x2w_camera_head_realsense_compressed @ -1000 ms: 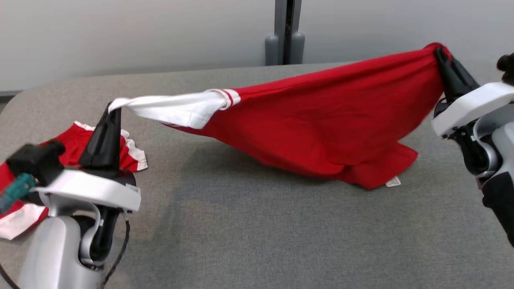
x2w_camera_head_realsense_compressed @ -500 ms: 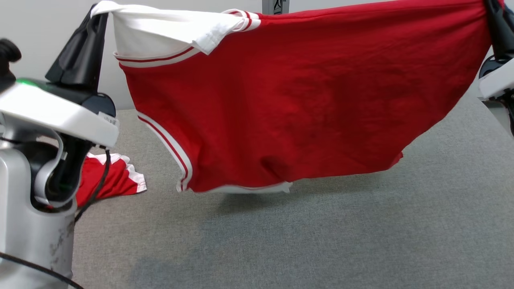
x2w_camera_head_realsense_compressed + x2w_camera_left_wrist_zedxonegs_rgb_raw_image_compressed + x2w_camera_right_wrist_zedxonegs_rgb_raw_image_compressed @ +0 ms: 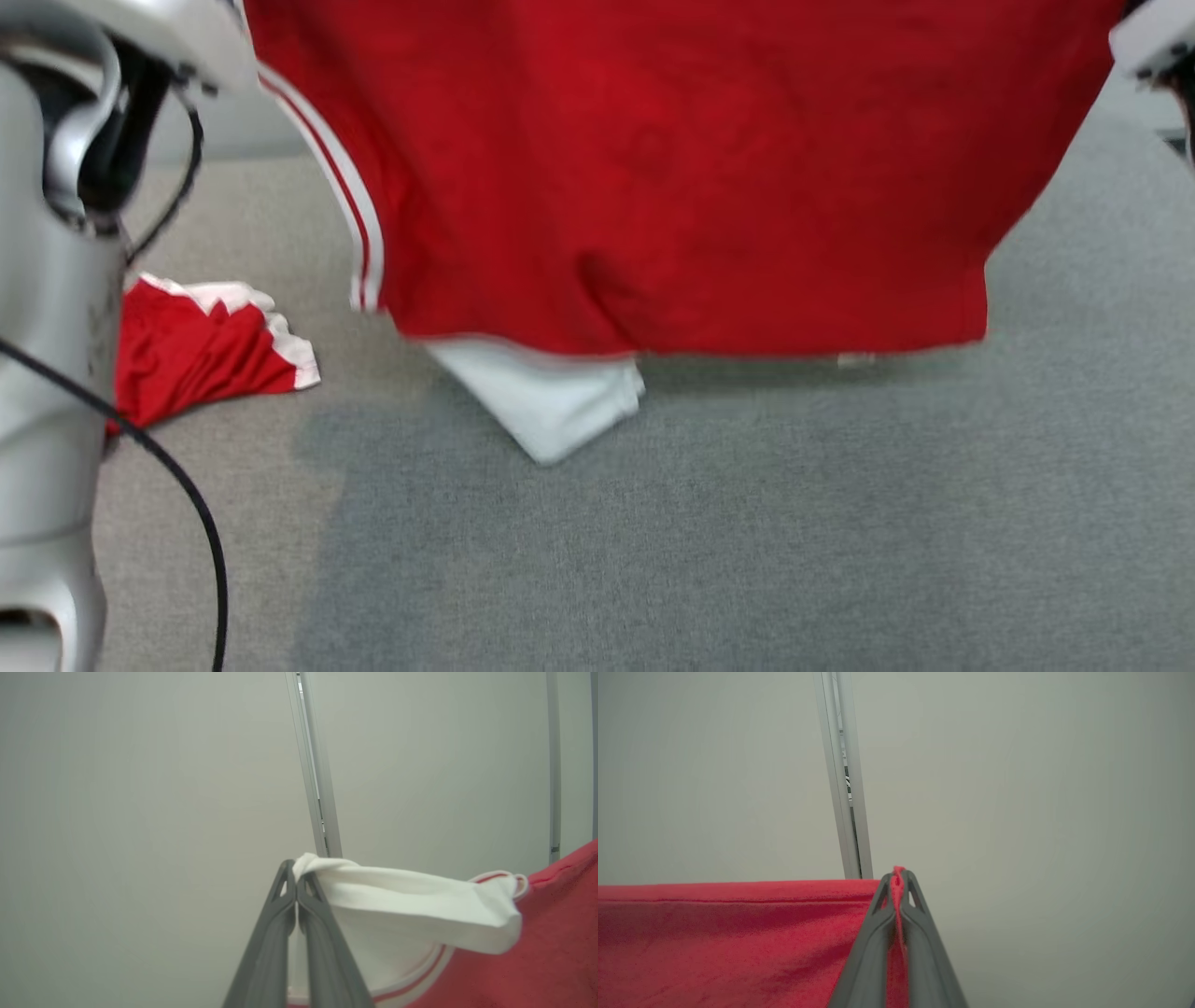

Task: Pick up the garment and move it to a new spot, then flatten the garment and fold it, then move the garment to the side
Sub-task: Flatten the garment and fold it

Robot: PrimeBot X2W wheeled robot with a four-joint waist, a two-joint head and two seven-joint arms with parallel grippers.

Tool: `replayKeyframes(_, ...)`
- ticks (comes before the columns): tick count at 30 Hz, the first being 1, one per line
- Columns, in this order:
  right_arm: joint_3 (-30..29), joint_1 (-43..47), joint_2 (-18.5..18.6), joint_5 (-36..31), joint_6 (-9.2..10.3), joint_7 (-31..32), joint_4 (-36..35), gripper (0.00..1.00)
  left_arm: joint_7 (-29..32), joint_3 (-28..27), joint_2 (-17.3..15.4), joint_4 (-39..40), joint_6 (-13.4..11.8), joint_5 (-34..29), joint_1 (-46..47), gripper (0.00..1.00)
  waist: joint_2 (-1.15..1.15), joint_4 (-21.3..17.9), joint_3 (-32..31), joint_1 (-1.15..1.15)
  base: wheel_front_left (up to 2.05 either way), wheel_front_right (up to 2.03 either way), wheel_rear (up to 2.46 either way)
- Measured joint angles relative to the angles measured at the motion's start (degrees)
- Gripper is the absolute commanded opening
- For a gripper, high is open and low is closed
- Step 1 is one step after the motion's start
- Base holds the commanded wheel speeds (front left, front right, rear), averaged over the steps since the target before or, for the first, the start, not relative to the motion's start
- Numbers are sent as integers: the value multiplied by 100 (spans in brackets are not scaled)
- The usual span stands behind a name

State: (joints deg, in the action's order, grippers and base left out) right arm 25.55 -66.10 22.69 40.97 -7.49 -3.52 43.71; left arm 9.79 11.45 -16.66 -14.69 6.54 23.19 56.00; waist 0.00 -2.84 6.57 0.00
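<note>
Head view, nine o'clock: the left arm's pale housing [image 3: 47,280] stands at the frame edge, and a black cable [image 3: 191,509] loops down from it. Just right of that, a spare red-and-white garment [image 3: 201,350] lies crumpled on the grey worktop [image 3: 747,541].

From eleven to one o'clock the red shirt [image 3: 672,168] hangs spread like a curtain, raised over the worktop. White striping runs down its left edge. A white sleeve [image 3: 551,406] dangles below the hem near centre; whether its tip touches the worktop cannot be told. At two o'clock, the right arm's white casing [image 3: 1153,37] is noted.

Left wrist view: the left hand [image 3: 295,877] is closed, its tips pinching a second sleeve [image 3: 411,905], which runs toward three o'clock into the red body.

Right wrist view: the right hand [image 3: 898,879] is closed on the shirt's red edge. The cloth stretches away toward nine o'clock. A metal post [image 3: 843,774] rises at twelve o'clock.
</note>
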Motion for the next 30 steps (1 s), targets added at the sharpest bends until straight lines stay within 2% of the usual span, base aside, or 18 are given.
replayKeyframes(5, 111, -1043, -238, -455, 0, -258, 499, 0, -812, 270, -22, -1018, 29, -579, 1358, 0, 0, 22, 667, 0, 0, 0, 0)
replayKeyframes(10, 11, -2362, -339, -1012, 0, -972, 1198, 0, -2131, 476, -9, -2174, -169, -1279, 2987, 0, 0, 31, 1589, 0, 0, 0, 0)
replayKeyframes(14, -248, -3156, -392, -1501, 0, -1141, 1392, 0, -2448, 564, 73, -2627, -278, -1535, 3779, 0, 0, 32, 2200, 0, 0, 0, 0)
replayKeyframes(16, -538, -3371, -334, -1819, 0, -1152, 1143, 0, -2464, 528, 148, -2577, -356, -1570, 4032, 0, 0, 40, 2495, 0, 0, 0, 0)
replayKeyframes(21, -1283, -3331, -297, -2706, 0, -1163, 575, 0, -2477, 424, 280, -1642, -356, -1712, 4125, 0, 0, 114, 3194, 0, 0, 0, 0)
replayKeyframes(25, -1638, -2814, -434, -3050, 0, -1163, 501, 0, -2476, 430, 419, -1289, -199, -1705, 3546, 0, 0, 266, 3610, 1, 0, 0, 0)
replayKeyframes(30, -1907, -2095, -479, -3141, 0, -1163, 347, 0, -2477, 430, 513, -802, -49, -1592, 2637, 0, 0, 552, 3764, 1, 0, 0, 0)
